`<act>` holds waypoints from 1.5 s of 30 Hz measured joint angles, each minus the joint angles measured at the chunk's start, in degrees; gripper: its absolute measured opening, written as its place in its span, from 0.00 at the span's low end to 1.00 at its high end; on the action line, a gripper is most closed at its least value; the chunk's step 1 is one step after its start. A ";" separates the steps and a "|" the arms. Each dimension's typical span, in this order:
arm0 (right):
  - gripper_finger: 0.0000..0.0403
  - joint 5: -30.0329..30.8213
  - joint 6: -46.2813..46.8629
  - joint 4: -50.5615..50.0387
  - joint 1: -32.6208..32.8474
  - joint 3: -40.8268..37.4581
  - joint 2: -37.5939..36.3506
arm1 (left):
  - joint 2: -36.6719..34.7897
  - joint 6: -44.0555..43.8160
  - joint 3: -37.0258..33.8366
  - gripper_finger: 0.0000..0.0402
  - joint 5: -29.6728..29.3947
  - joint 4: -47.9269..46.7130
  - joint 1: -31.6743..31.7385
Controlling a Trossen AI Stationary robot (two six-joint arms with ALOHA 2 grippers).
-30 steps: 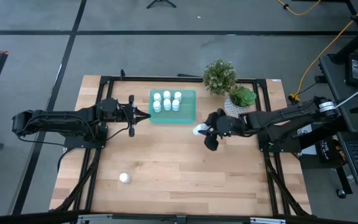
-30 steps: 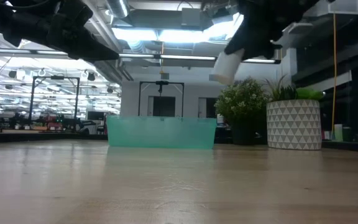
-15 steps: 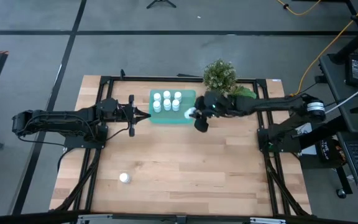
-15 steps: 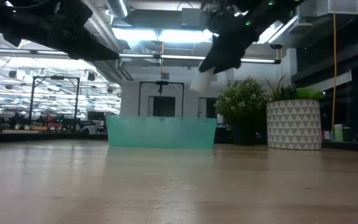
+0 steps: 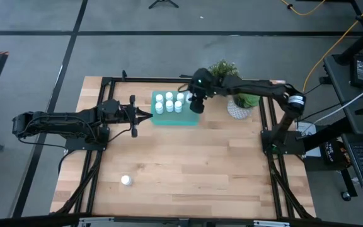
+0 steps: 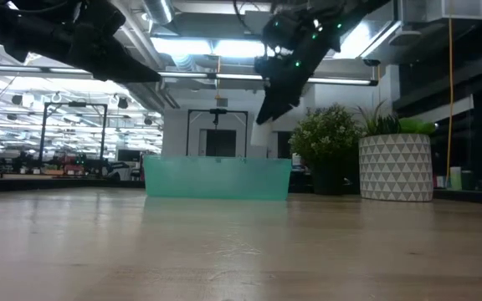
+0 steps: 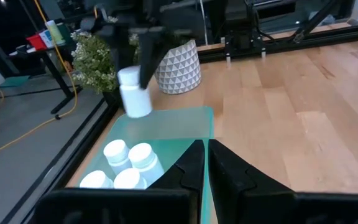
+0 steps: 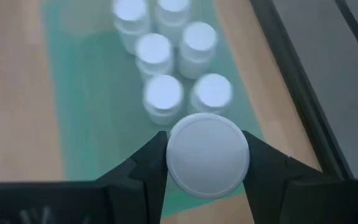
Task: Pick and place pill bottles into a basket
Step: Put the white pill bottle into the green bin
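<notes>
I've got the right gripper [image 8: 207, 158] clamped on a pill bottle [image 8: 207, 154] above the basket's [image 5: 191, 118] right end beside six placed bottles [image 5: 169, 103]; next I lower and release.

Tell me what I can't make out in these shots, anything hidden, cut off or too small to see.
- Bottles in the basket, low view: hidden by its frosted front wall.
- Held pill bottle, high view: partly hidden under the right claw.
- Bottle labels: too small in the high view, blurred in the right wrist view.
- Nearest bottles in the basket, left wrist view: cut off by the left claw and the picture's bottom edge.
- Lone bottle: seen only in the high view.
</notes>
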 joint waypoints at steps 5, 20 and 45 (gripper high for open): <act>0.40 0.02 -0.06 -0.74 -2.34 1.05 2.02 | 0.00 0.00 0.00 0.03 0.00 0.00 0.02; 0.40 -0.03 0.74 2.85 -2.64 1.07 7.87 | 0.00 0.00 0.00 0.02 0.02 0.00 0.02; 0.40 -0.01 0.88 2.93 -3.80 1.05 11.81 | 0.00 0.00 0.00 0.03 0.04 0.00 0.02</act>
